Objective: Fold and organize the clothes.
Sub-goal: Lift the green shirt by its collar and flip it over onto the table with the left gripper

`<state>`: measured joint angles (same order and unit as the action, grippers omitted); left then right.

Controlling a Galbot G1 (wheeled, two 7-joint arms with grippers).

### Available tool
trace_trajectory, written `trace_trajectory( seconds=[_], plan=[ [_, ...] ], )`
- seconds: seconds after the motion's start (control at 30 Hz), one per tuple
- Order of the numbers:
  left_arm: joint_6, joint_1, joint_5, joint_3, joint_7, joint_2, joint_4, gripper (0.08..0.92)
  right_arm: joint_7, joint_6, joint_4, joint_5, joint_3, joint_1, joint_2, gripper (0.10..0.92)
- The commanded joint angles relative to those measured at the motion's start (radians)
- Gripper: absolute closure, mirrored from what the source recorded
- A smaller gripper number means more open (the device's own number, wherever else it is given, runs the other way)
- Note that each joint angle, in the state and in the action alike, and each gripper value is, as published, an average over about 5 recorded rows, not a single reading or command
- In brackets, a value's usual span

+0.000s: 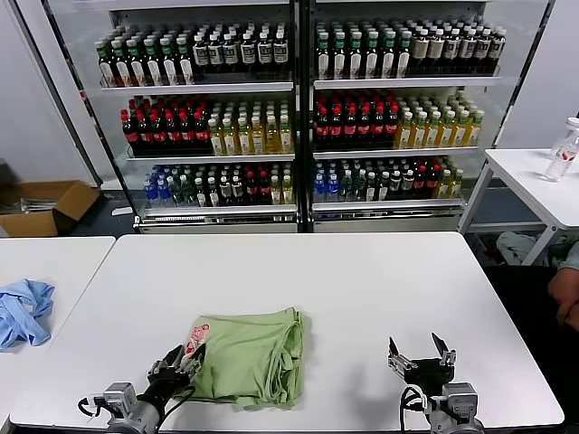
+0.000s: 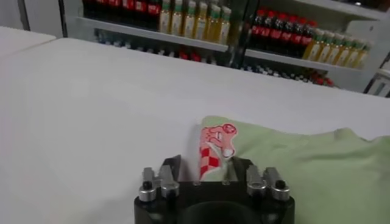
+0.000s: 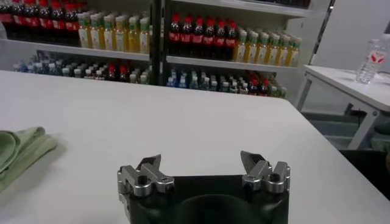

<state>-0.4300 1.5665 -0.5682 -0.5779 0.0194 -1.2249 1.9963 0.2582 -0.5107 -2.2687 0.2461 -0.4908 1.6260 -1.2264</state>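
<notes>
Left pincer (image 1: 178, 359) low at the near edge of the table (image 1: 362, 271), fingers closing around the near-left corner of the green shirt (image 1: 253, 353) — still well open in the left wrist view, so not pinched yet. Red-and-white graphic (image 2: 216, 146) turned up right at the fingers. Shirt folded into a compact bundle, lying on the near-left part of the table. Right pincer (image 1: 421, 354) well apart to the right, hovering over bare table — wide open, holding nothing. Blue cloth (image 1: 23, 312) off on the neighbouring table at far left. Bottle shelves (image 1: 298, 117) behind.
</notes>
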Motion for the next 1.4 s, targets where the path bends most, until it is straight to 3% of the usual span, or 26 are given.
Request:
trace_trajectory(
  seconds=[0.03, 0.27, 0.47, 0.7, 0.9, 1.03, 1.17, 1.3, 1.4],
  plan=[
    [-0.001, 0.007, -0.038, 0.024, -0.004, -0.011, -0.014, 0.502, 0.000, 0.000, -0.003, -0.001, -0.005, 0.003, 0.000, 0.203],
    [0.004, 0.004, -0.019, 0.022, -0.004, -0.013, -0.007, 0.701, 0.002, 0.002, -0.006, -0.003, -0.008, 0.007, -0.002, 0.203],
    [0.002, 0.030, -0.028, -0.065, -0.010, 0.003, 0.118, 0.862, 0.003, 0.005, -0.008, -0.005, -0.016, 0.006, 0.000, 0.203],
    [-0.129, 0.020, -0.261, -0.432, 0.000, 0.084, 0.220, 0.889, 0.004, 0.006, -0.006, -0.007, -0.013, 0.007, -0.001, 0.203],
    [-0.150, 0.046, -0.341, -0.761, -0.060, 0.199, 0.051, 0.889, 0.005, 0.009, -0.013, -0.008, -0.027, 0.006, -0.006, 0.203],
    [-0.151, 0.072, -0.360, -0.858, -0.095, 0.263, -0.019, 0.889, 0.005, 0.010, -0.018, -0.006, -0.037, 0.006, -0.006, 0.203],
    [-0.151, 0.045, -0.370, -0.701, -0.022, 0.275, 0.085, 0.889, 0.005, 0.010, -0.016, -0.005, -0.036, 0.001, 0.001, 0.203],
    [-0.150, -0.027, -0.291, -0.223, 0.107, 0.189, 0.245, 0.889, 0.006, 0.007, -0.012, -0.007, -0.029, 0.000, 0.001, 0.203],
    [-0.148, -0.065, -0.152, 0.157, 0.144, 0.044, 0.285, 0.889, 0.007, 0.007, -0.011, -0.015, -0.019, 0.003, -0.008, 0.203]
  ],
)
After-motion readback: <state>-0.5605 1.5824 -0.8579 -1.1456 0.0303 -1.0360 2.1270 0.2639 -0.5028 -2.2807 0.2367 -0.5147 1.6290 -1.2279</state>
